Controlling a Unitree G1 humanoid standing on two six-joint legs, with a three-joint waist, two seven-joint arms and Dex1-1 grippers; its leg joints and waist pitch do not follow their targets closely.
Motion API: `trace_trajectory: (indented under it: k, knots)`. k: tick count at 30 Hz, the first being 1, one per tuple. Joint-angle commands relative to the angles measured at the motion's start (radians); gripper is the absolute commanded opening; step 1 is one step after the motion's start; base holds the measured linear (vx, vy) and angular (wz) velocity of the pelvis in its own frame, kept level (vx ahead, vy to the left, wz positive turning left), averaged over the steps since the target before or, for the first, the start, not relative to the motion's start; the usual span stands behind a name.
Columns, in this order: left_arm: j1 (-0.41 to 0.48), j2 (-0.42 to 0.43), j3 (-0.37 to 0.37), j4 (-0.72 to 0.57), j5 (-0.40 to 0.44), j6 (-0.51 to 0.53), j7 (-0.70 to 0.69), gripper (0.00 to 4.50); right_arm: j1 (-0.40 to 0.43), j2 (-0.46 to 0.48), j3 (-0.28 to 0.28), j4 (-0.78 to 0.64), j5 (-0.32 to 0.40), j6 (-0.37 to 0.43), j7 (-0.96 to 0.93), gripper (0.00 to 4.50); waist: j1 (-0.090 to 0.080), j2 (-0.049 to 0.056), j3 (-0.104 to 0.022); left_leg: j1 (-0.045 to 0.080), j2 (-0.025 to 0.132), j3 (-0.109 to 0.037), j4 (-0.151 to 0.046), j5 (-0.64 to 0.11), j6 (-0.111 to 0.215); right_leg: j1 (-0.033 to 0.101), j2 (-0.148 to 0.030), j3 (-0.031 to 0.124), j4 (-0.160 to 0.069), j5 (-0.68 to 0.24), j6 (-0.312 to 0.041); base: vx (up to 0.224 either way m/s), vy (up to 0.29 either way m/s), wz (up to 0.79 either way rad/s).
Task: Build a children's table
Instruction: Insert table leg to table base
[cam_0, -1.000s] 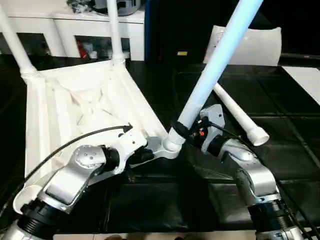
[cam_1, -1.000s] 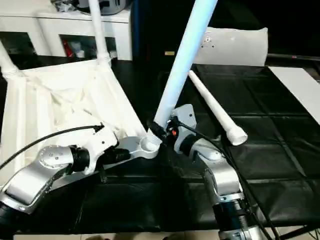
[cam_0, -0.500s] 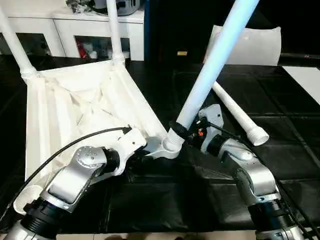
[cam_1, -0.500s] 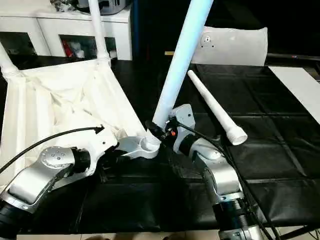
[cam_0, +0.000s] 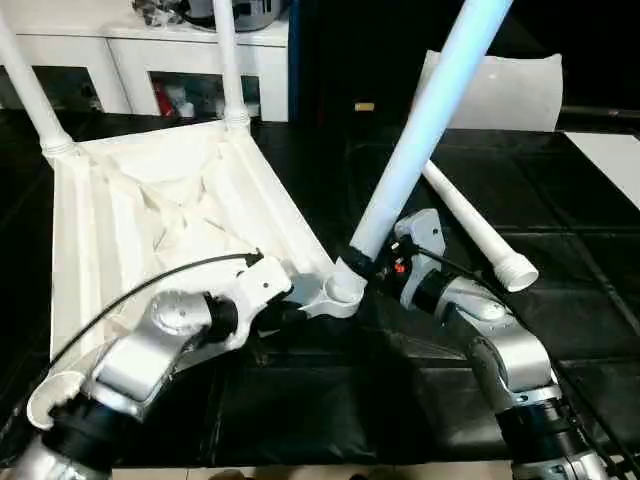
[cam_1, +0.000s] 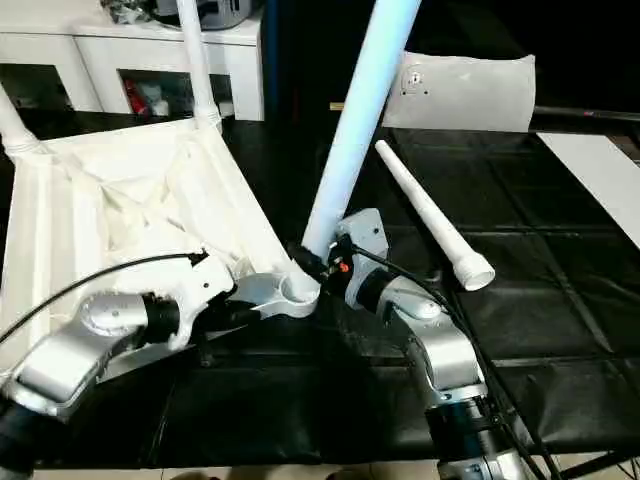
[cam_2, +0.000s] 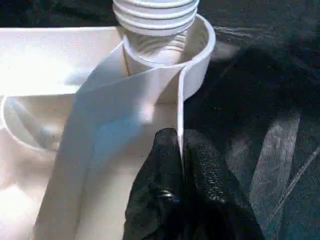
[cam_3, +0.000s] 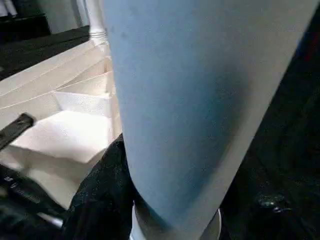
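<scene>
The children's table top lies upside down on the black surface, ribs up, with two legs standing in its far corners. My right gripper is shut on a third leg, which leans up and to the right. Its threaded end sits at the mouth of the near-right corner socket. My left gripper is shut on the thin rim wall just beside that socket. A fourth leg lies loose on the surface to the right, behind my right arm.
A white cabinet with shelves stands behind the table top. A white padded bag leans at the back right, and a white sheet lies at the right edge. The black work surface stretches toward me.
My left gripper loosened briefly and has closed again on the rim by the socket. The held leg stands a little steeper, its lower end still at the socket.
</scene>
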Motion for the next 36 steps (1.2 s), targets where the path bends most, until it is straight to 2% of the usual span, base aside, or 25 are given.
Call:
trace_trajectory:
  k: [1,4,7,9,11,12,16,23,30,32,36]
  knots:
    - [0.004,0.023,-0.04,0.054,0.038,-0.01,-0.02,0.0,-0.017,-0.021,0.023,-0.022,0.008,0.036,0.032,1.89,0.003,0.015,-0.054,0.01,0.025,-0.01,-0.074,-0.302,-0.023,0.041,-0.058,0.04,-0.08,-0.309,-0.142,0.0,0.0,0.0]
    - [-0.012,0.062,-0.064,0.092,0.061,-0.092,-0.085,0.0,-0.026,-0.039,0.044,-0.033,0.022,0.069,0.078,1.89,0.003,0.01,-0.05,0.01,0.023,-0.01,-0.073,-0.326,-0.017,0.039,-0.06,0.04,-0.09,-0.379,-0.123,0.0,0.0,0.0]
    - [-0.021,0.09,-0.082,0.113,0.077,-0.155,-0.139,0.0,-0.032,-0.055,0.07,-0.035,0.022,0.089,0.115,1.89,0.004,0.012,-0.05,0.013,0.024,-0.011,-0.073,-0.333,-0.021,0.036,-0.061,0.04,-0.091,-0.409,-0.115,0.0,0.0,0.0]
    - [-0.026,0.105,-0.09,0.126,0.075,-0.197,-0.182,0.0,-0.035,-0.058,0.08,-0.028,0.015,0.097,0.125,1.89,0.005,0.009,-0.049,0.014,0.026,-0.01,-0.073,-0.335,-0.023,0.033,-0.062,0.041,-0.091,-0.421,-0.112,0.0,0.0,0.0]
    - [-0.03,0.109,-0.089,0.138,0.069,-0.224,-0.209,0.0,-0.043,-0.057,0.086,-0.015,0.005,0.102,0.124,1.89,0.006,0.007,-0.05,0.016,0.028,-0.012,-0.075,-0.338,-0.028,0.031,-0.064,0.041,-0.09,-0.424,-0.112,0.0,0.0,0.0]
    - [-0.031,0.109,-0.089,0.14,0.068,-0.227,-0.211,0.0,-0.044,-0.057,0.086,-0.013,0.004,0.104,0.124,1.89,0.008,0.01,-0.049,0.018,0.029,-0.011,-0.076,-0.344,-0.032,0.029,-0.064,0.041,-0.089,-0.419,-0.117,0.0,0.0,0.0]
    - [-0.043,0.109,-0.086,0.16,0.054,-0.261,-0.241,0.0,-0.06,-0.061,0.098,0.018,-0.008,0.119,0.127,1.89,0.01,0.007,-0.051,0.016,0.028,-0.011,-0.077,-0.346,-0.039,0.033,-0.065,0.041,-0.085,-0.392,-0.127,0.0,0.0,0.0]
    - [-0.056,0.093,-0.086,0.19,0.068,-0.312,-0.255,0.0,-0.082,-0.043,0.116,0.087,-0.011,0.127,0.138,1.89,0.012,0.005,-0.047,0.019,0.029,-0.013,-0.078,-0.365,-0.042,0.03,-0.069,0.041,-0.091,-0.457,-0.11,0.0,0.0,0.0]
    - [-0.055,0.086,-0.084,0.197,0.072,-0.323,-0.256,0.0,-0.093,-0.016,0.083,0.136,0.012,0.131,0.124,1.89,0.006,0.003,-0.044,0.026,0.027,-0.02,-0.077,-0.429,-0.047,0.021,-0.071,0.037,-0.106,-0.581,-0.075,0.0,0.0,0.0]
    - [-0.055,0.084,-0.081,0.206,0.076,-0.33,-0.253,0.0,-0.082,-0.004,0.042,0.156,0.039,0.139,0.108,1.89,0.005,0.006,-0.045,0.028,0.027,-0.021,-0.078,-0.439,-0.047,0.019,-0.071,0.037,-0.108,-0.586,-0.074,0.0,0.0,0.0]
    - [-0.053,0.084,-0.071,0.212,0.078,-0.333,-0.25,0.0,-0.05,-0.002,0.01,0.165,0.056,0.126,0.105,1.89,0.009,0.008,-0.047,0.027,0.029,-0.02,-0.079,-0.434,-0.046,0.02,-0.07,0.038,-0.106,-0.542,-0.086,0.0,0.0,0.0]
